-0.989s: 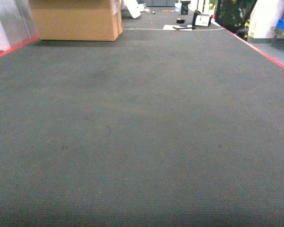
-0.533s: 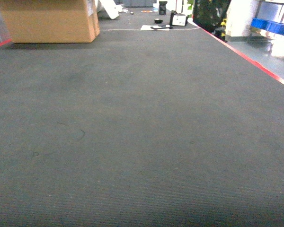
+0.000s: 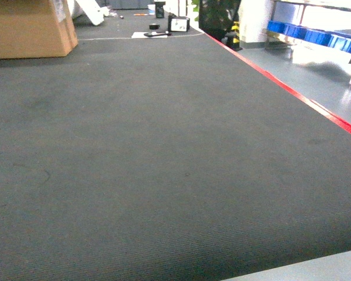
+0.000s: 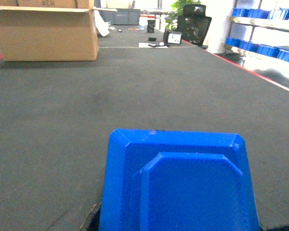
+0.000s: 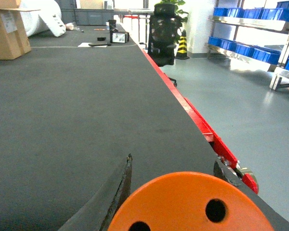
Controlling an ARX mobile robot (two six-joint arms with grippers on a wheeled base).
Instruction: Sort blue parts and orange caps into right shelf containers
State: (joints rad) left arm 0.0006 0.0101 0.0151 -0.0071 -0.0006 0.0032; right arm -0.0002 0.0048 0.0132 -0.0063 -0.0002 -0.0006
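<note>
Risks losing cap [image 5: 192,207], pinched in right gripper [image 5: 173,175], or blue part [image 4: 178,183], left gripper's fingers unseen, through jolts while driving toward crates [image 3: 316,35], close together at far right.

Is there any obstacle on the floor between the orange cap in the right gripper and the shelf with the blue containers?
Nothing visible does. From the orange cap, the grey floor up to the shelf containers is bare.
</note>
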